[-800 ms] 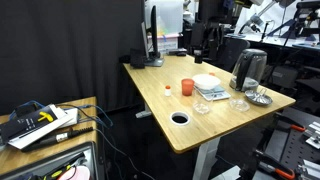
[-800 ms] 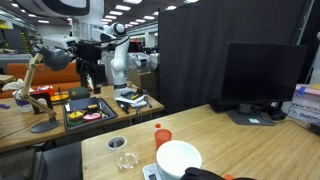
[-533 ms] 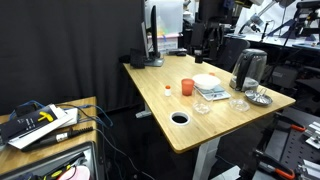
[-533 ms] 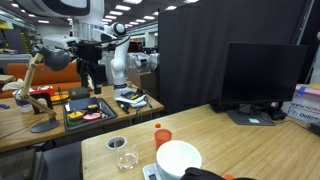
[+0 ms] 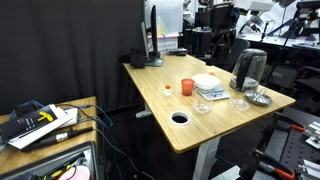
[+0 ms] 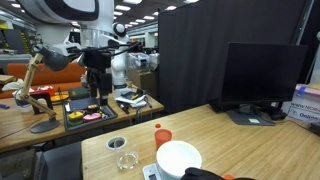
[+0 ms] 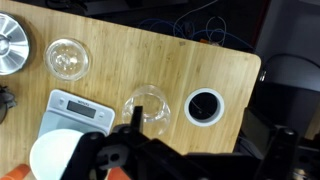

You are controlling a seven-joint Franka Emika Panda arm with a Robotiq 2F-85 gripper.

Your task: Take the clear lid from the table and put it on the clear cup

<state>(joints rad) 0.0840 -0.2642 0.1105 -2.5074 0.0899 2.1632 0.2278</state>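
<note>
Lid (image 7: 68,58): bare on worktop (image 7: 200,60), ten o'clock of cup (image 7: 148,105).
My fingers (image 7: 135,135): hovering above; spread unclear.
Left: everything.

robotics lab, black curtain (image 5: 70,50), workbenches (image 6: 60,125)

Ext. view: monitor (image 5: 153,40) at far left corner of table (image 5: 150,85). Cable hole (image 5: 180,118) nr front edge. Second cup (image 5: 187,88) behind hole; scale (image 5: 212,93) just right of it, w/ bowl (image 5: 207,81) on scale. Cup (image 5: 203,105) just in front of scale, btw hole & lid (image 5: 238,103). Dish (image 5: 260,98) beside lid, nr right corner; jug (image 5: 248,68) behind dish along right edge. Wrist view: lid btw dish & scale.
</note>
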